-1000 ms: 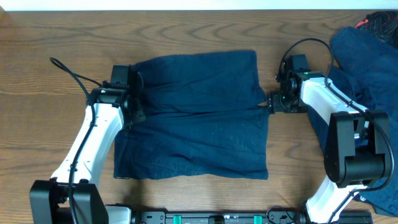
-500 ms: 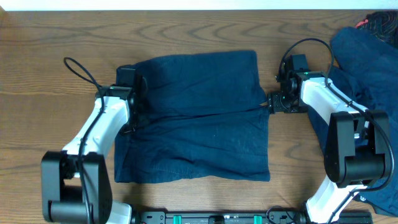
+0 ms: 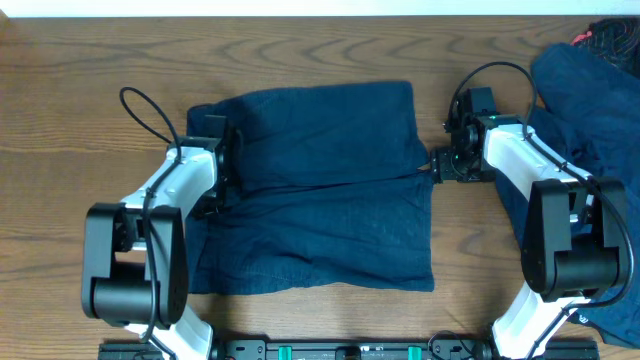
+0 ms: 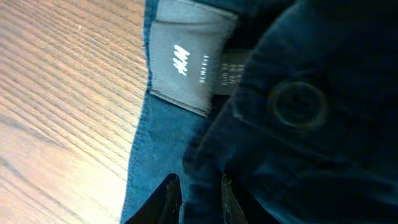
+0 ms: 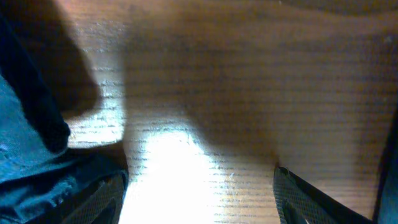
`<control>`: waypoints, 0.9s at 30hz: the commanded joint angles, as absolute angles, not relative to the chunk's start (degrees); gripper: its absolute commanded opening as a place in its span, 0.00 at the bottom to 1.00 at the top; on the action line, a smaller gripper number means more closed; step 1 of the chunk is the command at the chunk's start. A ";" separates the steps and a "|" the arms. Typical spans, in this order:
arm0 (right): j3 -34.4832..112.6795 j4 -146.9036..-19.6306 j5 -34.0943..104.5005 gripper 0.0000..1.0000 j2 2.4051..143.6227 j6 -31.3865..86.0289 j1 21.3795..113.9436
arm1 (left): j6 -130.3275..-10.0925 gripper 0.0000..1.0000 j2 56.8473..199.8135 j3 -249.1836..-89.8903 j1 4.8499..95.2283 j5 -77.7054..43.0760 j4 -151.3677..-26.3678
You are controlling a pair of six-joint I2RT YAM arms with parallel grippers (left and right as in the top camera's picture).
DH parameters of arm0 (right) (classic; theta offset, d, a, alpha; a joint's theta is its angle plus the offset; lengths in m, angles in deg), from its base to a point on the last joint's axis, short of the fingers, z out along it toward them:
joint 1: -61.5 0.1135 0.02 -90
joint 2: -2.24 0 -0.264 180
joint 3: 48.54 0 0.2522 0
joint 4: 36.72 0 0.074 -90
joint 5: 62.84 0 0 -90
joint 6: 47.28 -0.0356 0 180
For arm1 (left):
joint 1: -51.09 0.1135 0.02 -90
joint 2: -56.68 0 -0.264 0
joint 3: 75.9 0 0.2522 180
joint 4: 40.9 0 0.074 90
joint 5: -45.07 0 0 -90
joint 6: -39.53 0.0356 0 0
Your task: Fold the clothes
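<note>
Although the navy shorts [image 3: 320, 190] lie spread flat on the wooden table [image 3: 60, 120], their left edge is partly hidden under the left gripper [image 3: 224, 168]. Its fingertips [image 4: 169, 198] stand narrowly apart over dark fabric near the grey label [image 4: 186, 62] and a button [image 4: 297, 102], and whether they pinch a fold cannot be told. The right gripper [image 3: 438, 165] sits at the shorts' right edge, jaws spread wide over bare wood, while right of the shorts a heap of navy clothes [image 3: 590, 110] is cut off by the frame and partly covered by the arm.
</note>
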State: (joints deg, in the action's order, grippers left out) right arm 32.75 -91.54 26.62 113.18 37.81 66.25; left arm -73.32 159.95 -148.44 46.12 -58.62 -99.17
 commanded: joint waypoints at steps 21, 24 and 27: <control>31.13 -94.82 22.82 0.76 119.19 33.11 55.83 | -69.37 0.30 160.80 -148.64 42.20 -47.91 -90.58; 33.23 -97.03 23.13 0.77 117.57 33.40 55.89 | -69.04 0.34 159.53 -151.00 42.75 -50.80 -94.02; 35.07 -99.23 24.55 0.77 114.14 33.51 55.89 | -67.64 0.39 156.78 -153.82 43.03 -50.93 -96.24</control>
